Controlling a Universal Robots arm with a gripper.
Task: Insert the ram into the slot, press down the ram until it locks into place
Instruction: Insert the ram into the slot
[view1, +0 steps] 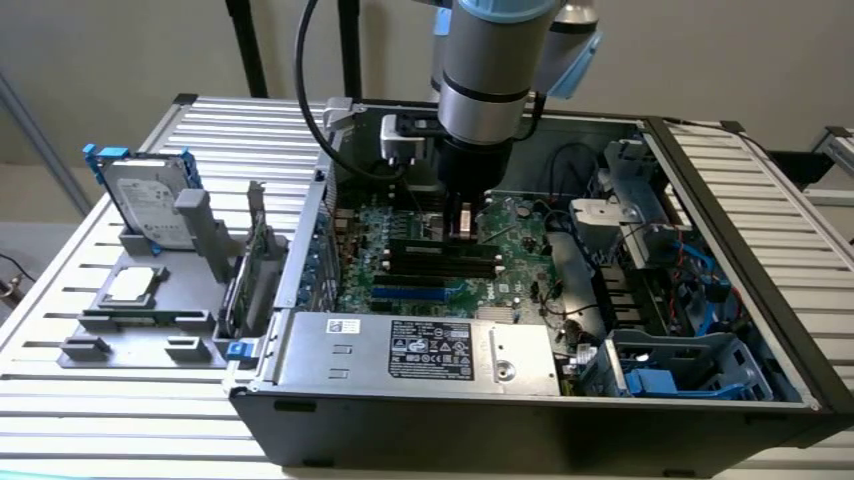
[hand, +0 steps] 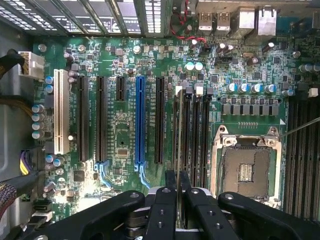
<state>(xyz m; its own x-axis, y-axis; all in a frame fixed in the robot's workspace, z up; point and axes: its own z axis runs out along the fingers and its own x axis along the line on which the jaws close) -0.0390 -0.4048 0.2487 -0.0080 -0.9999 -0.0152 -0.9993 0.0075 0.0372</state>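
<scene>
Well, we see the hand (hand: 178, 192) clenched on the ram (hand: 179, 135), held edge-on over the black slot (hand: 175, 130) nearest the blue slot (hand: 139, 120); contact unclear. We reckon a slight tilt or offset could jam it on a latch, or pressing could make it slip.

No text can be read, not even on the black label (view1: 431, 349) of the power supply (view1: 320, 352).

Soft even light; glare patch on motherboard (hand: 125, 127).
</scene>
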